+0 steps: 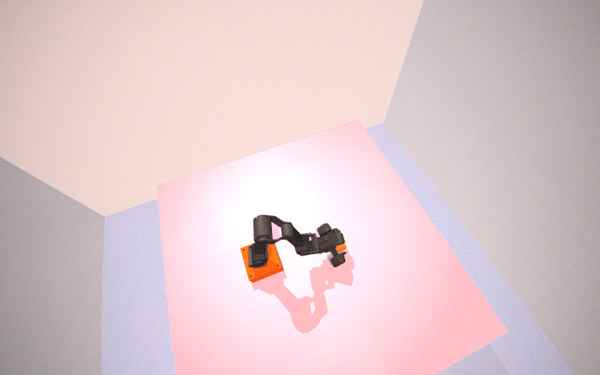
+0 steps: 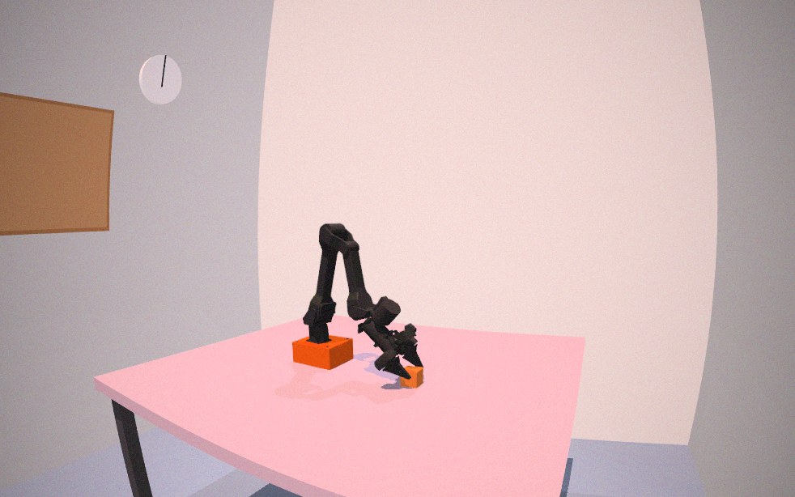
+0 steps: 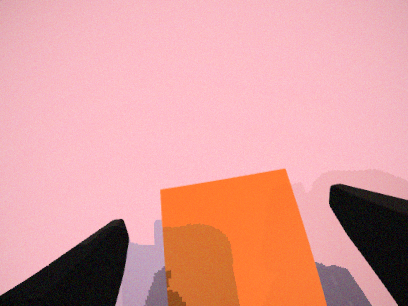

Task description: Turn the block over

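Note:
The orange block point(image 1: 341, 247) point(image 2: 414, 378) point(image 3: 250, 225) sits flat on the pink table point(image 1: 398, 287) point(image 2: 498, 409) point(image 3: 200, 75). Its upper face in the wrist view is plain orange, partly shaded, with no mark on it. The marked side does not show in any view. My gripper point(image 2: 415, 371) point(image 3: 229, 212) is open, pointing obliquely down at the block, with one finger on each side. In the wrist view a gap shows between each fingertip and the block. In the top view the gripper hides much of the block.
The arm's orange base point(image 1: 268, 265) point(image 2: 319, 353) stands on the table behind the gripper, left of the block in the top and exterior views. Shadows of the arm fall across the table beside the block. A clock point(image 2: 153, 87) and a brown board point(image 2: 53, 169) hang on the wall.

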